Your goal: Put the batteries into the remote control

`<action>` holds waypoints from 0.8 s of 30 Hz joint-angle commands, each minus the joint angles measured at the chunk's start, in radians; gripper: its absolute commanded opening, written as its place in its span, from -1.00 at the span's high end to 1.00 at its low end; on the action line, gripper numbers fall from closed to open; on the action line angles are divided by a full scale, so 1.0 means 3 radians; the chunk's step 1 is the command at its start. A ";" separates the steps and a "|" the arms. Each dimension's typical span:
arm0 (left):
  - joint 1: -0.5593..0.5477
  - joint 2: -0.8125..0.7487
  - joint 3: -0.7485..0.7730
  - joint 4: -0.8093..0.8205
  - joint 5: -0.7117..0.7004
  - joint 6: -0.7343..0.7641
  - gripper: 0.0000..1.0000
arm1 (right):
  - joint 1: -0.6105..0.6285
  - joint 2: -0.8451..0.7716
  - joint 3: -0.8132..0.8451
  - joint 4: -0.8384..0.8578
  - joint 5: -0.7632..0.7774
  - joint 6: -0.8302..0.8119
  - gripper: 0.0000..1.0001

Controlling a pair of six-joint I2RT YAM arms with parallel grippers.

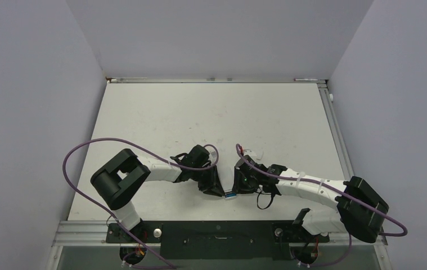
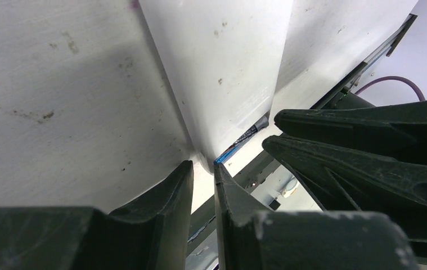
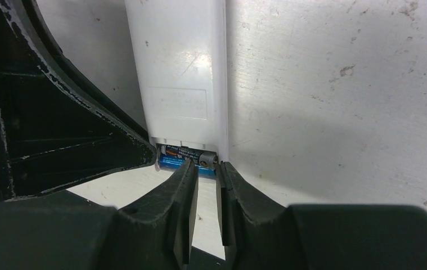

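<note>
- The remote control (image 3: 180,67) lies back-up on the table (image 3: 340,84), near its front edge. Its battery bay (image 3: 159,151) is uncovered and faces the two arms.
- Both batteries sit in that bay side by side: the dark battery (image 3: 184,151), its metal tip towards the right, and the blue battery (image 3: 169,165) at the very edge.
- The right gripper (image 3: 206,166) is narrow, with only a thin slit between the fingers and nothing in it. Its tips are right at the bay mouth, by the dark battery's metal end; I cannot tell whether they touch it.
- The left gripper (image 2: 202,166) is just as narrow and grips the remote's near corner beside the bay.
- Handling, as I judge it, the remote is light, stiff plastic with a smooth skin — it will likely skate across the table under any sideways push. It is best pinched across its long edges or braced from the far side, never squeezed over the open bay.
- The batteries are hard, slick and round, so they will probably roll or pop out against a contact spring. Press on the barrel rather than the tip, or grip across the middle if one needs lifting.
- The blue battery looks least settled — I would check it first.
</note>
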 commanded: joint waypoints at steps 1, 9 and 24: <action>-0.0011 0.0037 0.0045 0.0130 -0.0014 -0.0003 0.67 | 0.0034 0.0051 0.0014 0.0141 0.0013 0.0010 0.61; -0.0012 0.0051 0.0046 0.0133 -0.0001 -0.0004 0.68 | 0.0049 0.0124 0.0030 0.0177 0.0000 -0.0005 0.70; -0.0015 0.0042 0.0046 0.0127 0.0000 -0.0001 0.69 | 0.0157 0.0370 0.0117 0.0017 0.0061 -0.0090 0.83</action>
